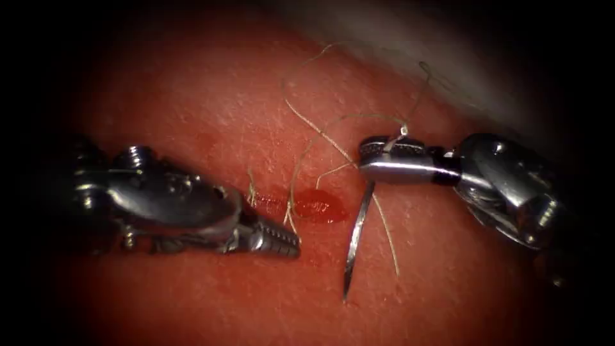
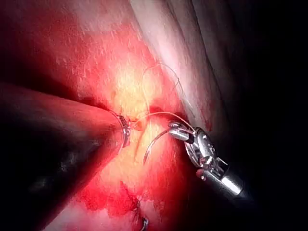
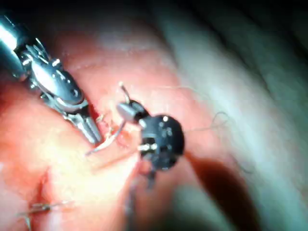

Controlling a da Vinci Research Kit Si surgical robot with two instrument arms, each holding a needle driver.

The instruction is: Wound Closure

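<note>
The right pincer (image 1: pixel 366 161) is pressed together on the needle (image 1: pixel 356 240), pinching it near its thread end. The needle hangs down from the jaws, on the right of the cut (image 1: pixel 301 205), and its point rests at the surface of the tissue (image 1: pixel 192 109); I cannot tell if the point is inside. The thread (image 1: pixel 320 134) goes in loose loops from the right pincer to the cut, where red fluid (image 1: pixel 323 206) lies. The left pincer (image 1: pixel 291 242) is pressed together, holds nothing, and lies just left of the cut.
</note>
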